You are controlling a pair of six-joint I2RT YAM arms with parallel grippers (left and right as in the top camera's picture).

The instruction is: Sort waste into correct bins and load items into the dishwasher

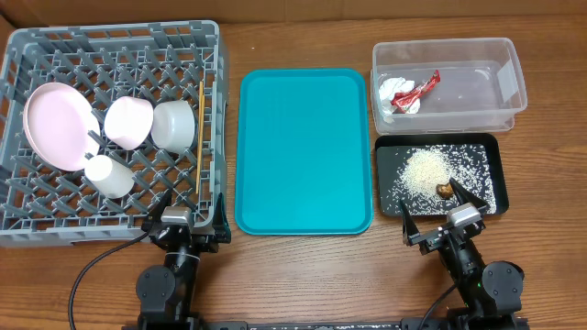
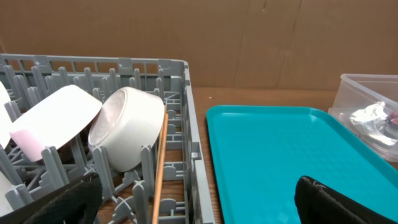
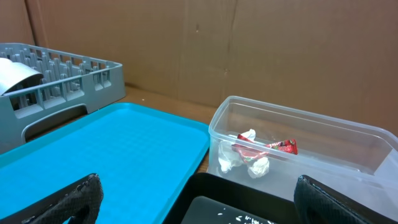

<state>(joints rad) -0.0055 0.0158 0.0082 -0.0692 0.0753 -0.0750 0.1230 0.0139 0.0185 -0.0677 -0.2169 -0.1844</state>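
The grey dish rack (image 1: 55,215) holds the pink plate (image 1: 57,124), small pink dish (image 1: 127,120), greenish-white bowl (image 1: 172,124), white cup (image 1: 110,175) and chopsticks (image 1: 200,147). The bowl (image 2: 127,134), dish (image 2: 53,121) and a chopstick (image 2: 158,168) also show in the left wrist view. The red-and-white wrapper (image 1: 408,92) lies in the clear tub (image 1: 509,78), also in the right wrist view (image 3: 264,149). Rice (image 1: 426,170) and the brown chunk (image 1: 444,190) lie in the black tray (image 1: 390,147). My left gripper (image 1: 186,220) and right gripper (image 1: 443,215) are open and empty at the table's near edge.
A bare teal serving tray (image 1: 303,151) lies between the rack and the bins, and shows in both wrist views (image 2: 273,155) (image 3: 112,149). A brown cardboard wall (image 3: 249,43) stands behind the table. Black cables run from the arm bases at the front.
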